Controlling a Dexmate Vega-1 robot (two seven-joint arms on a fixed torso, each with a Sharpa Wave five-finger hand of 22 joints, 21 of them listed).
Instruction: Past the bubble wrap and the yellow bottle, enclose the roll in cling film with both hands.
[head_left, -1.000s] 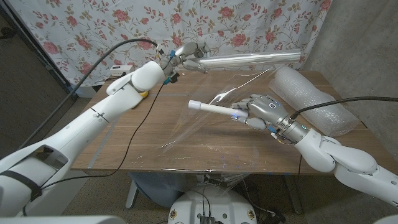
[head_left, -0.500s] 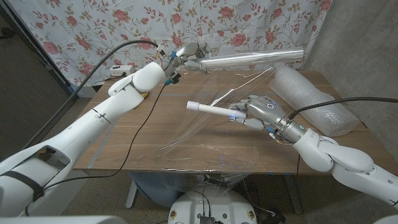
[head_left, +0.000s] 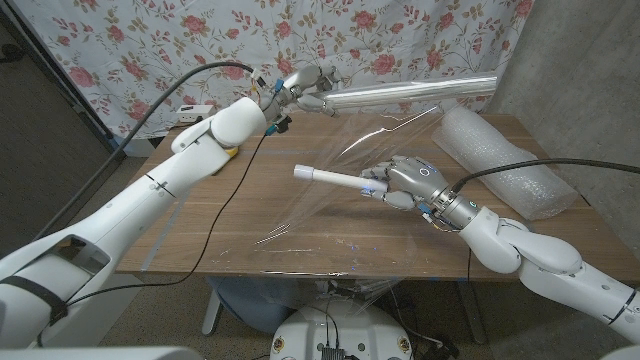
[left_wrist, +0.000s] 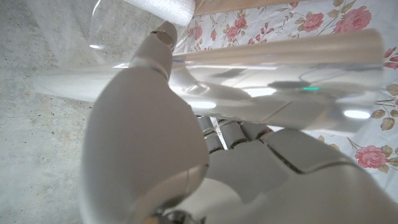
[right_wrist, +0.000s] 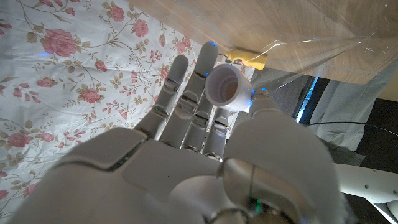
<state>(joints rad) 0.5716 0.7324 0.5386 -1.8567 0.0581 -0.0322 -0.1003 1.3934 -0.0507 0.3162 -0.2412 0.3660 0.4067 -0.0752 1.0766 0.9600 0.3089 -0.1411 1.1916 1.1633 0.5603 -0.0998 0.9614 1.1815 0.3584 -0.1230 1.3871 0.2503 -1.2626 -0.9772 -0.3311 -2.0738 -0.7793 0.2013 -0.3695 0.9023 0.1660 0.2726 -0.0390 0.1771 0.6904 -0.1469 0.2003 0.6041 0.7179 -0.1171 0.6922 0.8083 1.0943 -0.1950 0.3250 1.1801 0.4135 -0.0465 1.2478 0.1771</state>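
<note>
Right hand (head_left: 405, 180) grips white roll (head_left: 335, 178) by one end, held above table (head_left: 200, 230), long axis pointing toward robot's left. Left hand (head_left: 305, 88) grips cling film tube (head_left: 410, 91) beyond roll, near floral curtain (head_left: 130, 40). Film sheet (head_left: 330, 200) drapes from tube under roll to table.

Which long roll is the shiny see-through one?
The cling film roll in the left hand, held up by the flowery curtain. The roll in the right hand is plain white.
</note>
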